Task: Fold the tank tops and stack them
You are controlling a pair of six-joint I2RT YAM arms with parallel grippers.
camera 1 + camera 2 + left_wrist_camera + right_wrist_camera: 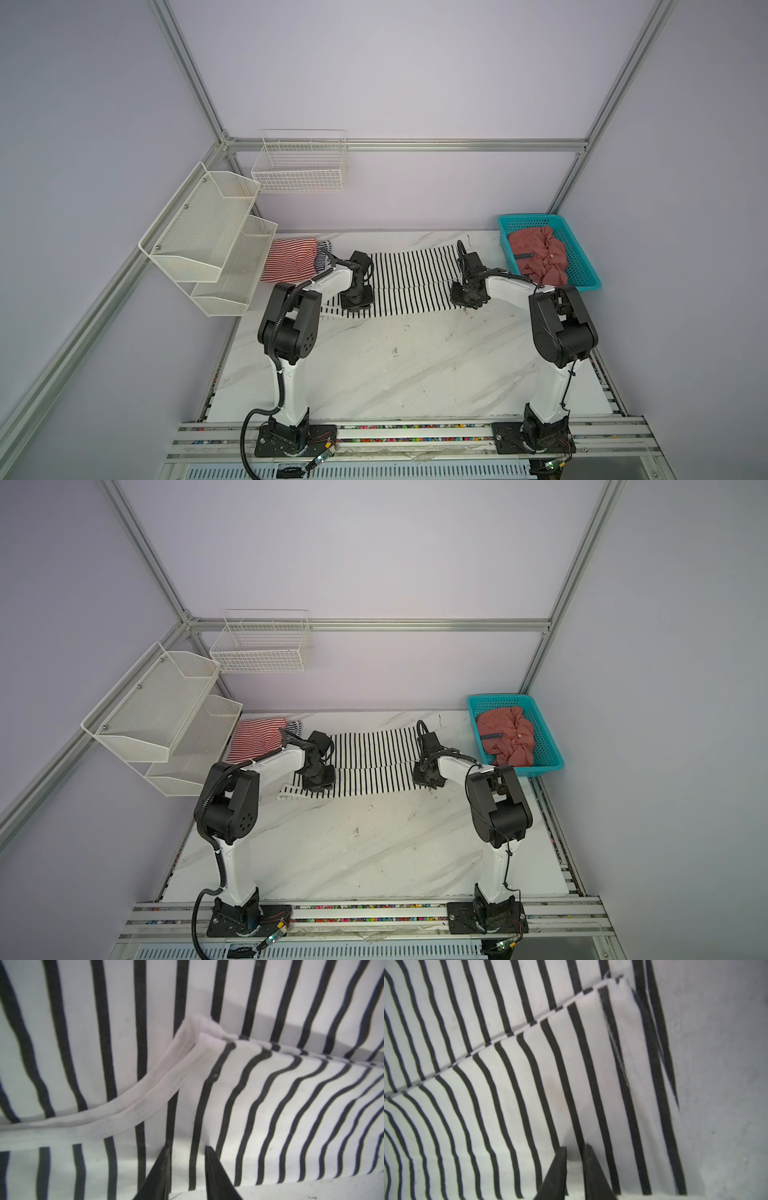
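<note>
Across the far half of the tabletop (395, 374), between the two arms, the white tank top with black stripes (415, 282) lies spread out sideways. Its near half is folded up over its far half, and the fold's upper edge runs across the middle of the cloth in both top views.

- Left end of this top: the left gripper (187, 1151) points down onto it. Its jaws stand narrowly apart, and flat striped cloth shows in the gap. A doubled white binding (145, 1101) curves past just ahead of the tips.
- Right end: the right gripper (575, 1151) is also down at the cloth, near the stitched hem (618, 1043). Its jaws are parted by a slim gap, and cloth shows between them. Bare marble lies just beyond the hem.
- Far left corner: the red-white striped tank top (291, 259) lies folded and flat. The navy-white striped tank top (323, 255) touches its right side, partly hidden by the left arm.
- Far right corner: the salmon-red tank top (538, 255) lies crumpled in a turquoise basket (528, 218), well apart from the striped one.
- Walls: white mesh shelves (208, 232) hang on the left wall and a wire basket (299, 166) on the back wall.
</note>
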